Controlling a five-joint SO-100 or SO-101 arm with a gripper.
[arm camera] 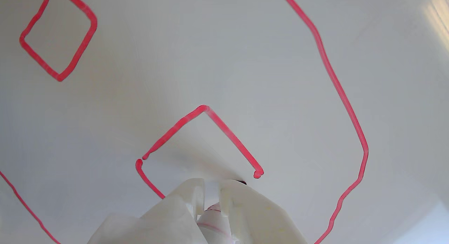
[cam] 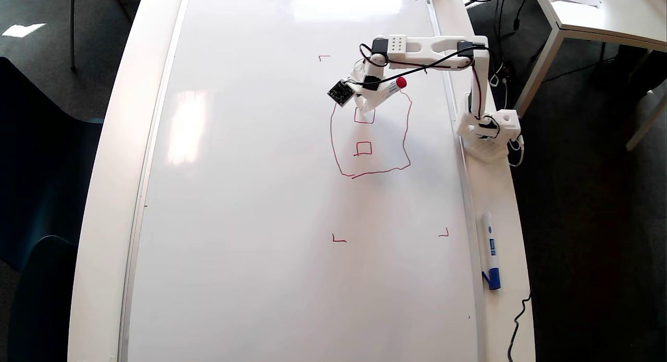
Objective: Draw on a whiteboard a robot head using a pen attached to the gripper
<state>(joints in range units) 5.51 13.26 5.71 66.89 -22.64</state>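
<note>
My jaws (arm camera: 211, 188) are clamped on the pen (cam: 386, 90), which slants down onto the whiteboard (cam: 250, 206) inside the robot head (cam: 404, 138), beside an unfinished small square (arm camera: 196, 138); another square (cam: 363, 148) sits nearby.

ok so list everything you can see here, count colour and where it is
whiteboard: 1, glossy white with thin silver frame, covers most of the white table
robot head: 1, red line drawing, unfinished; wobbly outline with one closed small square and a second still open, upper right of the board in the overhead view
corner marks: 3, red, spaced around the drawing
blue-capped marker: 1, white with blue cap, on the table edge right of the board
table: 1, white, under the board
second table: 1, white, top right corner
pen: 1, white with red cap, held slanted over the open square
gripper: 1, white plastic, closed on the pen
arm base: 1, white, on the table's right edge
</note>
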